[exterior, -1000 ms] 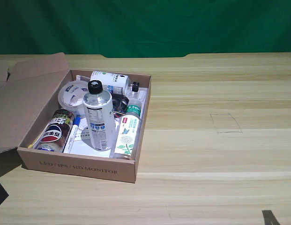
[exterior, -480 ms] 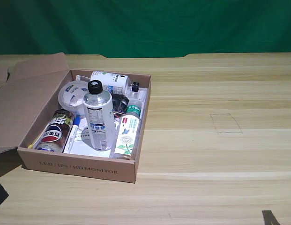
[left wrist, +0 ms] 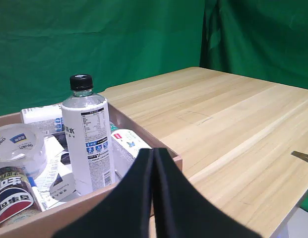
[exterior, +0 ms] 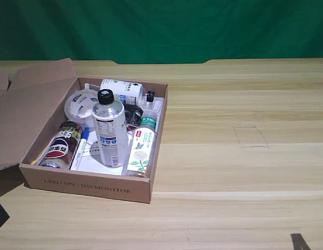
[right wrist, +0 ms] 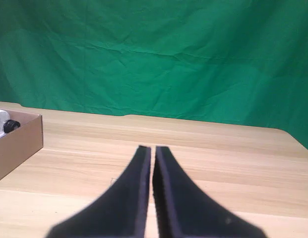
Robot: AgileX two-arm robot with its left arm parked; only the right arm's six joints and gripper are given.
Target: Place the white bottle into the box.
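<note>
The bottle (exterior: 110,130) stands upright in the middle of the box (exterior: 88,186), left of centre in the exterior view, propped among the other clutter there, so the placing looks done. The right gripper (right wrist: 152,153) holds nothing, fingers pressed nearly together, hanging over bare table (exterior: 244,172) well clear of the box, probably retired after release

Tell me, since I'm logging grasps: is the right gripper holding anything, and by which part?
Nothing is held. The right gripper is shut on empty air above the table, while the white bottle stands upright inside the box.
</note>
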